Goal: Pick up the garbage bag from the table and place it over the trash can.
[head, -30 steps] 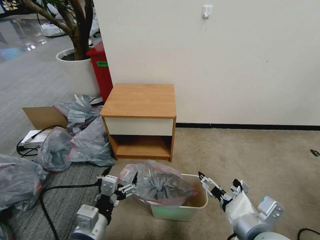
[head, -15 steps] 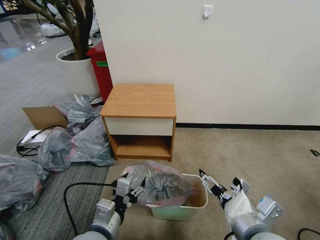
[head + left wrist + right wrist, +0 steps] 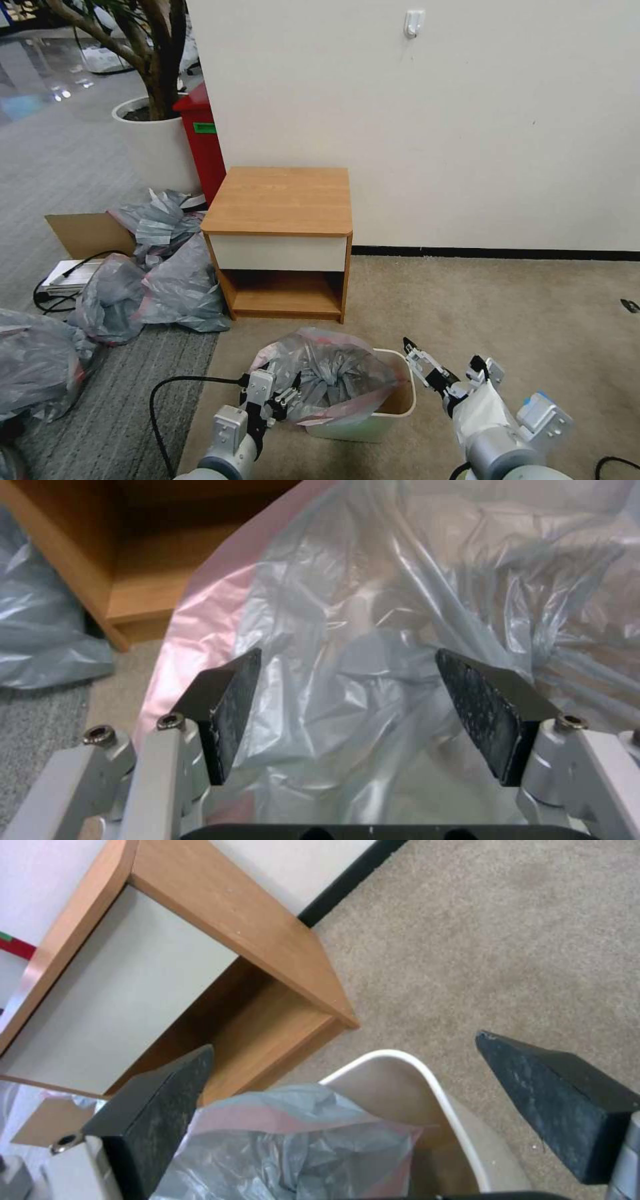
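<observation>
– What is your garbage bag [image 3: 327,383] made of?
– Thin, glossy, crinkled plastic. Your table [image 3: 280,200] is smooth matt wood, the trash can [image 3: 400,407] smooth plastic, the carpet [image 3: 500,313] rough.

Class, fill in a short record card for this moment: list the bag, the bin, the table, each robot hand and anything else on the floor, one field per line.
bag: garbage bag bunched over the left part of the trash can's opening, pink rim band showing
bin: trash can on the carpet in front of the table, right part uncovered
table: table against the wall, top bare
left hand: left hand open, at the bag's left edge
right hand: right hand open, above the bin's right rim
floor: other grey sacks lie left of the table
</observation>
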Controlling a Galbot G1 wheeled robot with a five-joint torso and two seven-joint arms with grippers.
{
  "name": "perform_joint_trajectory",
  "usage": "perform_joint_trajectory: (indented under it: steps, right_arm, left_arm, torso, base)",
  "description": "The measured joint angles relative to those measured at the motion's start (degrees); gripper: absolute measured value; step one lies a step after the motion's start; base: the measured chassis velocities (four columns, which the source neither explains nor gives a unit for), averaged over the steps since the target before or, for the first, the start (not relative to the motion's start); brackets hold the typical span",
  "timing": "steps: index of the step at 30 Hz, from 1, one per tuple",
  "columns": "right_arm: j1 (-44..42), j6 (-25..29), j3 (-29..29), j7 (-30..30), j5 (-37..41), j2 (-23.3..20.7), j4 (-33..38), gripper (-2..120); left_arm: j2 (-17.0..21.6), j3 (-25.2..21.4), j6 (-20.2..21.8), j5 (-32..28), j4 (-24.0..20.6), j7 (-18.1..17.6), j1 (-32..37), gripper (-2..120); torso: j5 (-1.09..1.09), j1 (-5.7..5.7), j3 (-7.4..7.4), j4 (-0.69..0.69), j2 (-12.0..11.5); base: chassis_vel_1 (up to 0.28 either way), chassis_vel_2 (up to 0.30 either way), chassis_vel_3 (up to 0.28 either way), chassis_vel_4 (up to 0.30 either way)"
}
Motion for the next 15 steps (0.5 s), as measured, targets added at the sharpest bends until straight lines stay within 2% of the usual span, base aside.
perform_joint_trajectory:
  steps: [6, 15]
  right_arm:
    - [-0.43, 0.42, -0.14, -0.09, -0.85, 0.3, -0.01, 100]
    - [-1.54, 1.73, -0.6, -0.12, -3.28, 0.99, -0.14, 100]
  left_arm:
    - [-0.22, 1.47, -0.06, -0.94, 1.36, -1.25, -1.94, 69]
    - [-0.42, 5.9, 3.82, -6.25, 4.21, -7.41, -6.88, 69]
  torso:
    - [0.0, 0.0, 0.0, 0.0, 0.0]
    - [-0.01, 0.0, 0.0, 0.0, 0.0]
  base:
    - [0.0, 0.0, 0.0, 0.0]
    - [0.0, 0.0, 0.0, 0.0]
